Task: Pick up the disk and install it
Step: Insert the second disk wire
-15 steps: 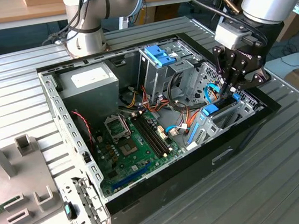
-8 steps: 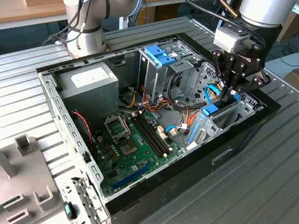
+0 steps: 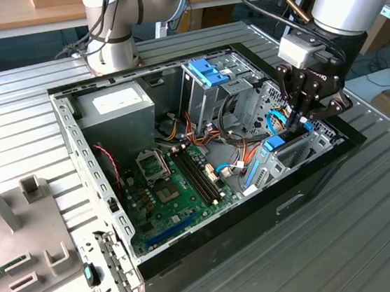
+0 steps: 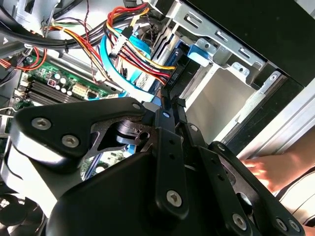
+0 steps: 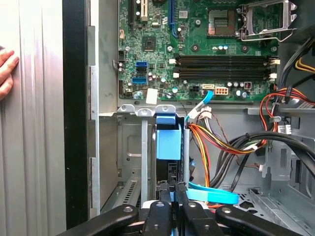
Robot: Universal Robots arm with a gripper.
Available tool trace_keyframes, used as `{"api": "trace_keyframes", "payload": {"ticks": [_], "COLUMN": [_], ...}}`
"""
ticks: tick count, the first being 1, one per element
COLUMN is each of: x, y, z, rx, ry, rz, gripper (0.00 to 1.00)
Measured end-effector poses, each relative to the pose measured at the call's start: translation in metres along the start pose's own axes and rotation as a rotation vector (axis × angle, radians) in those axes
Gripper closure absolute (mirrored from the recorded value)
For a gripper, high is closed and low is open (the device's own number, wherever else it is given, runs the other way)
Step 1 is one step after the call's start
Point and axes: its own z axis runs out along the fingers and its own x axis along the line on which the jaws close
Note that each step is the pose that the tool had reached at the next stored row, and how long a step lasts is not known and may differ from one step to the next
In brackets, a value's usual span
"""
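The disk (image 5: 168,142), a dark slab in a light-blue carrier, stands on edge in the metal drive bay (image 5: 129,162) at the case's front corner. In the exterior view the disk (image 3: 274,144) shows as a blue patch just below my gripper (image 3: 299,121), at that view's right. My gripper (image 5: 172,189) is shut against the disk's upper edge, with its black fingers together. In the second wrist view the gripper (image 4: 165,105) narrows onto the disk (image 4: 197,51) where it sits in the bay.
The open computer case (image 3: 76,152) lies on a ribbed metal table. Motherboard (image 3: 171,184), power supply (image 3: 116,102) and a tall drive cage with a blue bracket (image 3: 209,72) fill it. Coloured cables (image 5: 216,142) run beside the bay. A person's hand (image 5: 6,69) rests outside the case wall.
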Motion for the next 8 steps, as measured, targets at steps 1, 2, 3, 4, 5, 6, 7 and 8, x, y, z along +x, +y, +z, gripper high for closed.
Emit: {"api": "trace_keyframes", "payload": {"ticks": [1,2,3,4,5,6,7,8], "x": [-0.0001,-0.0001,-0.0003,-0.0004,-0.0004,-0.0005,-0.0007,-0.0007], "y": [0.0000,-0.0001,-0.0004,-0.0004,-0.0005,-0.0005,-0.0005,-0.0005], "z": [0.0000,0.0001,0.0001,0.0001,0.0002,0.0005,0.0009,0.0010], "rx": [0.0000,0.0000,0.0000,0.0000,0.0000,0.0000,0.0000,0.0000], "ry": [0.0000,-0.0001,0.0000,0.0000,-0.0001,-0.0001,0.0000,0.0002], "rz": [0.000,0.000,0.000,0.000,0.000,0.000,0.000,0.000], "gripper": [0.84,0.84,0.84,0.84,0.84,0.84,0.84,0.84]}}
